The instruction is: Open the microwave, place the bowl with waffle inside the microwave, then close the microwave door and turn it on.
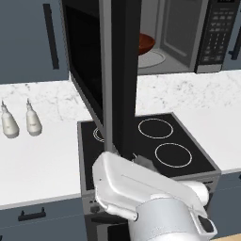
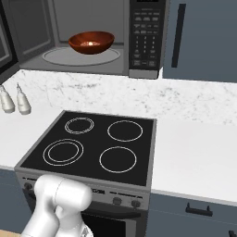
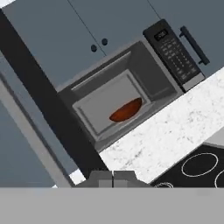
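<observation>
Bottles [image 1: 19,121], two of them, stand on the white counter [image 1: 42,155] left of the four-ring stovetop [image 2: 92,146]. One microwave door [image 1: 101,70] hangs open before the microwave [image 2: 92,37]; one bowl [image 2: 91,42] sits inside. Gripper [image 3: 113,178] fingertips meet, pressed together on nothing.

1. Microwave [image 2: 88,37] standing open above the counter's back edge, keypad panel at right.
2. Microwave door [image 1: 101,75] swinging wide out to the left.
3. Reddish-brown bowl [image 2: 91,42] sitting upright on the turntable's centre.
4. Waffle [image 2: 89,44] lying inside, pale spot.
</observation>
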{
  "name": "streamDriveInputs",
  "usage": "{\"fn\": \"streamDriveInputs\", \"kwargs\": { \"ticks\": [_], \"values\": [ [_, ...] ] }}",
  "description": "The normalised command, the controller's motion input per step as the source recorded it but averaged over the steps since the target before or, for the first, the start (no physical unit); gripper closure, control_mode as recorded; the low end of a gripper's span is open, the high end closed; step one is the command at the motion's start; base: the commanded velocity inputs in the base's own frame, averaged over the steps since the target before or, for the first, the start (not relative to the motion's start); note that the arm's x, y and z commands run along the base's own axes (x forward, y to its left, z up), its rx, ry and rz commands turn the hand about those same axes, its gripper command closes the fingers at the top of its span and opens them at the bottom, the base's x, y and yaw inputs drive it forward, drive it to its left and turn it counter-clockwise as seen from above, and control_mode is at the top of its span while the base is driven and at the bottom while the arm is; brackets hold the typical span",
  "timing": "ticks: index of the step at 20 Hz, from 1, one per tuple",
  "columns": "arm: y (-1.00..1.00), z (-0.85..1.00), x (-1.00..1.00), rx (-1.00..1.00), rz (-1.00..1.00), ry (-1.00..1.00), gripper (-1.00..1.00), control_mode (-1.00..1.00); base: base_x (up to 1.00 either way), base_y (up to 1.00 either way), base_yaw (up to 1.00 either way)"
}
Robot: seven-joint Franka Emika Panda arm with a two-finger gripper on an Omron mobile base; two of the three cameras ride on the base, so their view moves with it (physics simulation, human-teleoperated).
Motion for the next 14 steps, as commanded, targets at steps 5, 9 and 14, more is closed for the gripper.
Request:
{"fn": "streamDriveInputs", "kwargs": {
  "ticks": [5, 9, 14],
  "values": [
    [0.98, -0.34, 0.34, -0.34, -0.17, -0.01, 1.00, -1.00, 0.00, 0.00, 0.00],
    [0.96, -0.49, 1.00, -0.32, -0.32, 0.16, 1.00, -1.00, 0.00, 0.00, 0.00],
    [0.60, -0.33, 1.00, -0.29, -0.36, 0.07, 1.00, -1.00, 0.00, 0.00, 0.00]
  ]
}}
